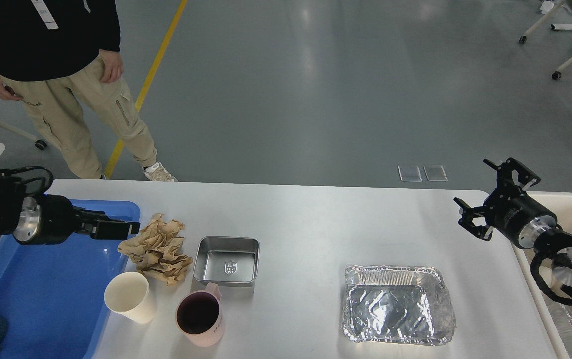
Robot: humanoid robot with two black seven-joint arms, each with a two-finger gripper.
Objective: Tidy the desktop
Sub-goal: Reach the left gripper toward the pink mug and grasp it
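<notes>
Bright, even overhead light. Pale reflections streaking the glossy grey floor (341, 89) at far centre. Glare on the crinkled silver foil tray (398, 304), near right. Soft, short shadows under objects on the large white matte desktop (316, 214). Sharp focus throughout, slight bending of lines toward the frame edges.

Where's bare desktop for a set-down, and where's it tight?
Free: the wide desktop strip between the steel tray and the foil pan, plus the far edge behind both. Crowded: front-left, where the crumpled paper, white cup and pink mug cluster beside the blue tray.
</notes>
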